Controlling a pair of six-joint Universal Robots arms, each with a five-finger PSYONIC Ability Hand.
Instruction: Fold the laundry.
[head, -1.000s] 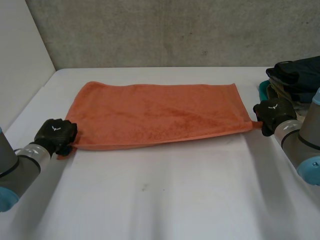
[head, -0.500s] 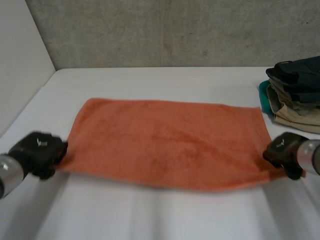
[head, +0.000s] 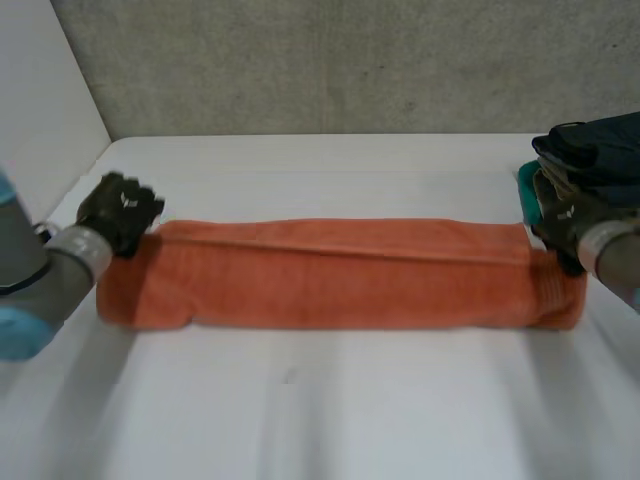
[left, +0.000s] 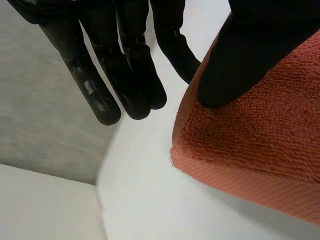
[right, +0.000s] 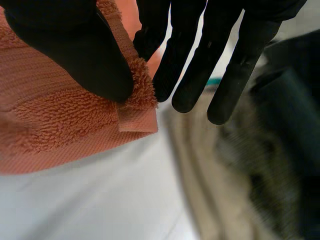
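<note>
An orange towel lies across the middle of a white table, doubled lengthwise into a long band, with the upper layer's edge running along the far side. The left hand pinches the far left corner between its thumb and one finger, the other fingers straight and clear of the cloth. The right hand pinches the far right corner likewise. Just beyond the right hand sits a pile of folded clothes. Letting go unevenly could leave the layers skewed, and the right hand could nudge the pile.
</note>
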